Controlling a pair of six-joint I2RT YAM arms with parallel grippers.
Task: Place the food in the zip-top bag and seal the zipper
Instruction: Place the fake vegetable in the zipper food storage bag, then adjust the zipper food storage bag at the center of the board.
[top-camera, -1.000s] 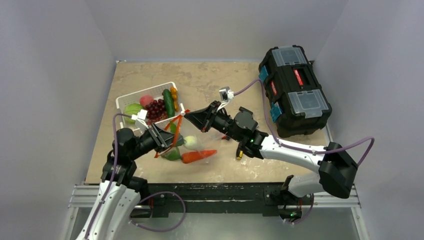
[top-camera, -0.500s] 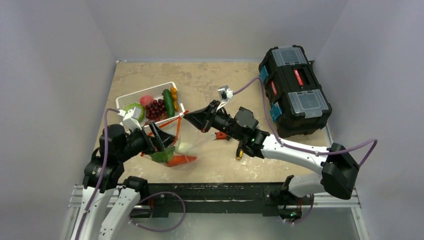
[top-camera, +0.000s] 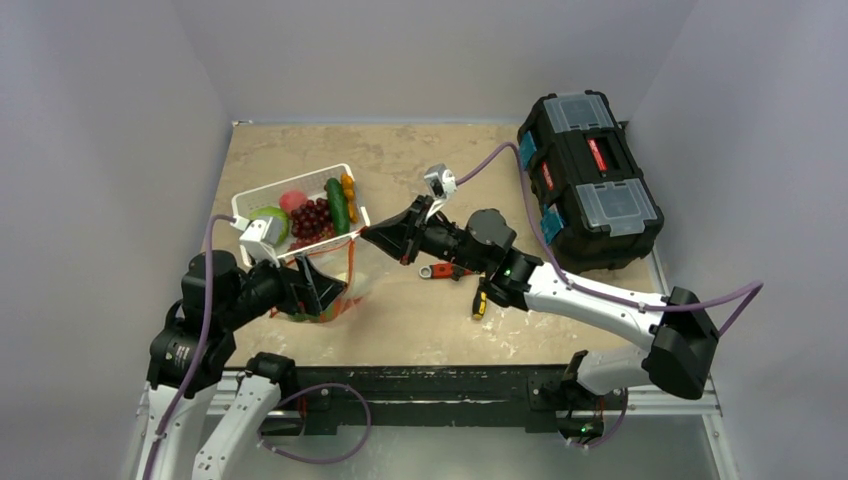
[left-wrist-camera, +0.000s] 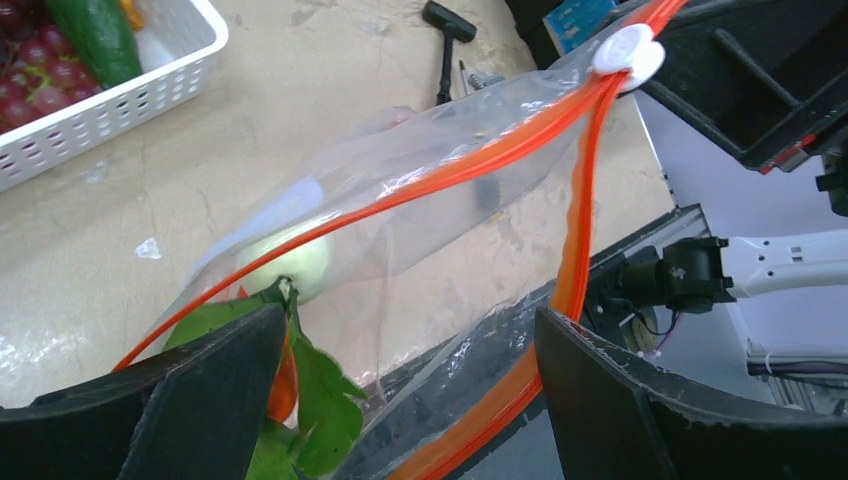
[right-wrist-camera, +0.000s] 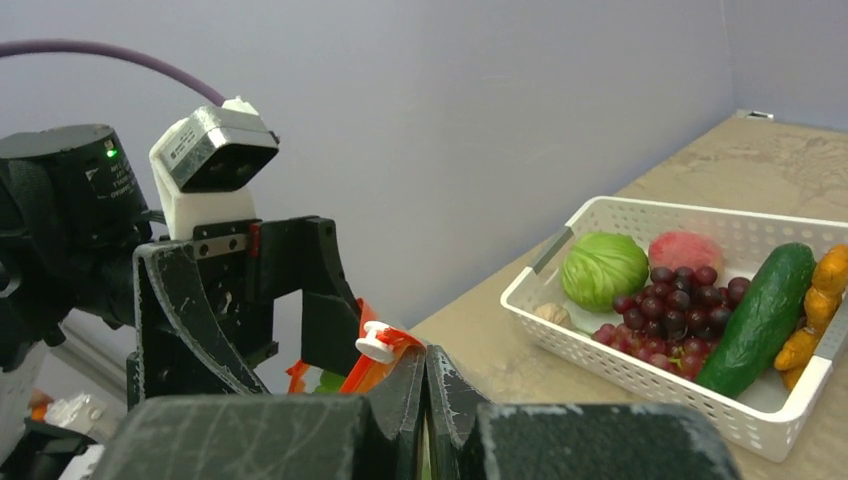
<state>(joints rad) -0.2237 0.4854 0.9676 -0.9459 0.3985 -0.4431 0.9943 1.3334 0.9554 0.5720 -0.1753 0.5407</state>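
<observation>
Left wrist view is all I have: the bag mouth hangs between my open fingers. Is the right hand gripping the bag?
Observer: Yes. The right hand is shut on the end of the zipper, just behind the white slider.
Operator: I see only cucumber and grapes in a corner of the basket. What else is in it?
Observer: The basket also holds a green cabbage, a pink peach and an orange piece.

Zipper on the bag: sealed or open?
Open: the zipper tracks spread apart in the left wrist view, joining only at the white slider.
</observation>
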